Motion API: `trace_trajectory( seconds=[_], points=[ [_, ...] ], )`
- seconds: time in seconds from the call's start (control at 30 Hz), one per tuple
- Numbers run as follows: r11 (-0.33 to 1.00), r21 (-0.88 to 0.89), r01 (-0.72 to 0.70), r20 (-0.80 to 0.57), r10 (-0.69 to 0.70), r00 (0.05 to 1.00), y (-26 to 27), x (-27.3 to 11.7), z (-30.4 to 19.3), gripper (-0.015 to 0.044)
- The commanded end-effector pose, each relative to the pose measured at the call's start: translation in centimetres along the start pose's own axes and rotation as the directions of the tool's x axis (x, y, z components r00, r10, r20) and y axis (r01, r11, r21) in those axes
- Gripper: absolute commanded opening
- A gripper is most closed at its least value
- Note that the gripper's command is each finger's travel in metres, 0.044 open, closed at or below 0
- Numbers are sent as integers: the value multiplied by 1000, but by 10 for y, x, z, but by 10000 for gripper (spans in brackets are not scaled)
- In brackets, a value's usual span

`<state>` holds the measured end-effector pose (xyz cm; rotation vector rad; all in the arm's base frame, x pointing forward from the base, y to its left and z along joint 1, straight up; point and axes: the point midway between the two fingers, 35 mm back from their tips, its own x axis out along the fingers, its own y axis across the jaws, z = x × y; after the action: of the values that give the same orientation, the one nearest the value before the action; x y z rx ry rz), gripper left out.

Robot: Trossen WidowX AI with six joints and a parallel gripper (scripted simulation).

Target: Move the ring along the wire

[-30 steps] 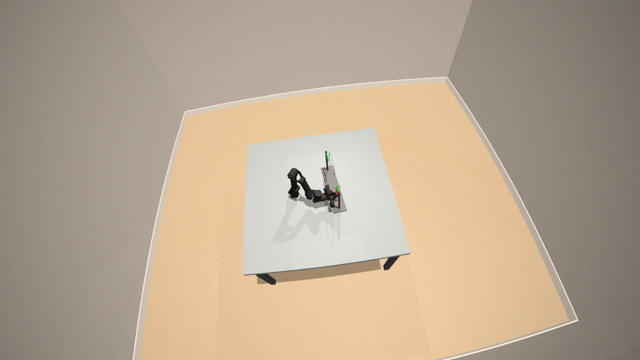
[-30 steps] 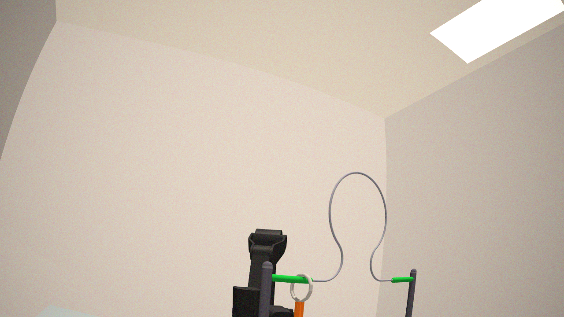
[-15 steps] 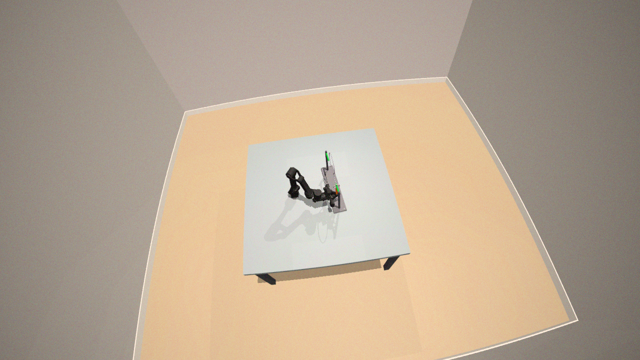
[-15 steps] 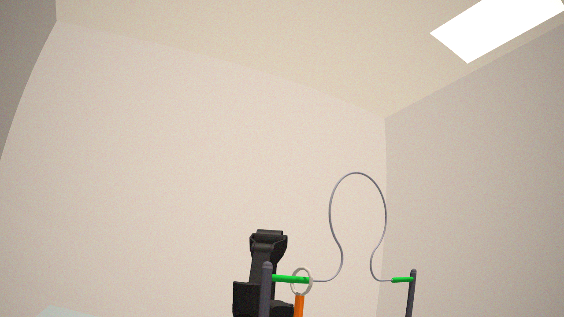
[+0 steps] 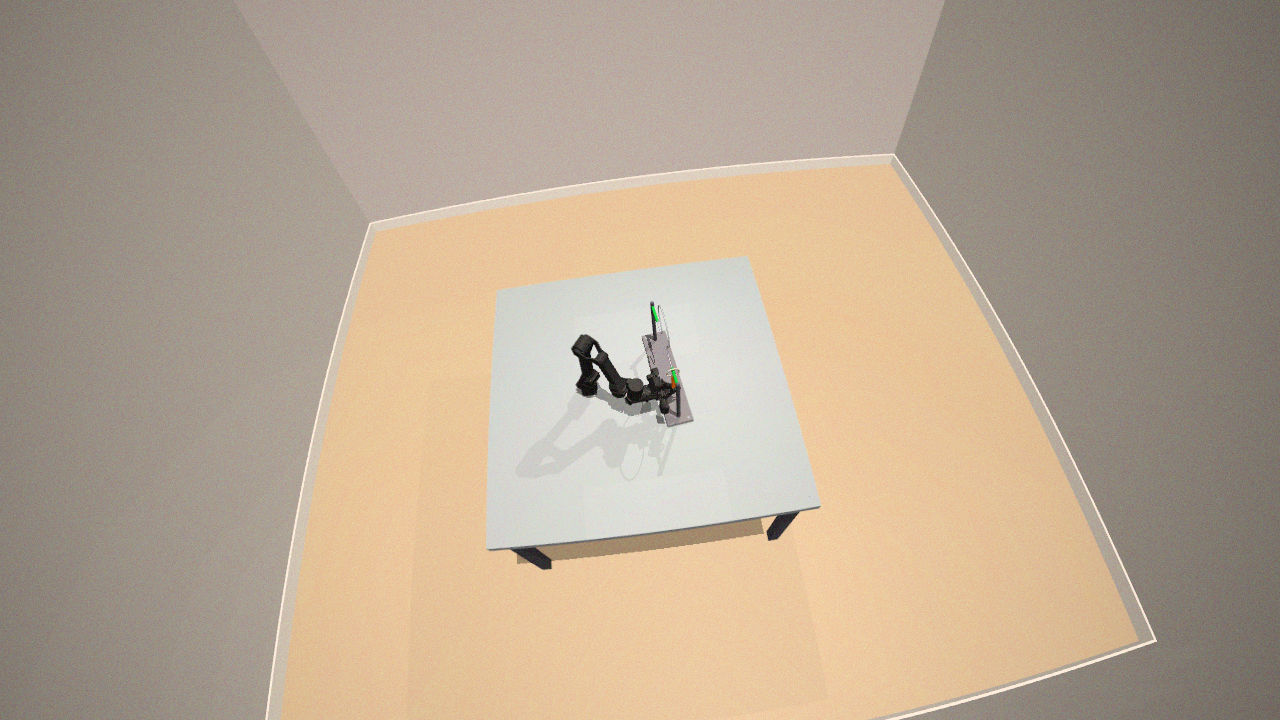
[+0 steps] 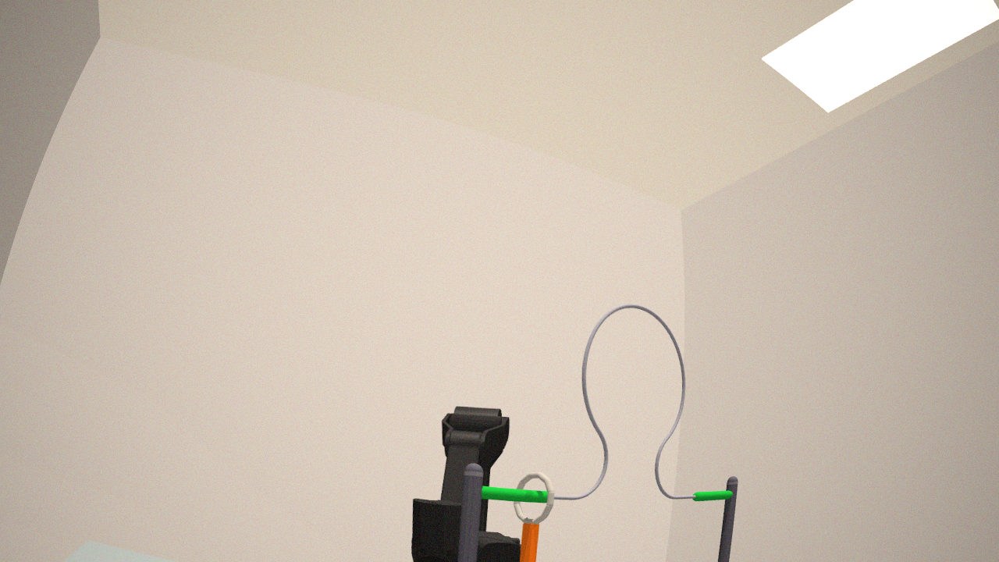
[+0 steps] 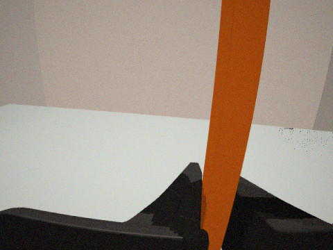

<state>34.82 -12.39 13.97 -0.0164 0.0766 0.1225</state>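
My gripper (image 5: 672, 389) (image 7: 202, 171) is shut on the orange handle (image 6: 529, 542) (image 7: 233, 104), which stands roughly upright. The pale ring (image 6: 550, 506) on top of it surrounds the near green part (image 6: 495, 493), close to where that meets the grey wire (image 6: 631, 306). In the exterior view the green part crosses the ring at about mid-height, with gaps above and below. The grey wire dips, rises in a tall loop and comes down to the far green part (image 6: 712, 496) (image 5: 655, 314). The fingertips are hidden in the exterior view. The ring is out of the wrist view.
The near post (image 6: 470, 517) (image 5: 678, 402) stands left of the ring in the exterior view, with the arm (image 6: 464, 464) (image 5: 611, 369) behind. The far post (image 6: 728, 521) (image 5: 653, 327) is at the right. Both posts stand on a grey base (image 5: 682, 419) on the table (image 5: 537, 322).
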Motion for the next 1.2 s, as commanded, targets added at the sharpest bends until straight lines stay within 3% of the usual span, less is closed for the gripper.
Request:
trace_trajectory(
  seconds=[0.0,1.17],
  points=[
    [1000,-7,4,4,-4,1000,1,1,2,-150],
    [999,47,-2,-2,2,1000,42,1,2,-150]
  ],
)
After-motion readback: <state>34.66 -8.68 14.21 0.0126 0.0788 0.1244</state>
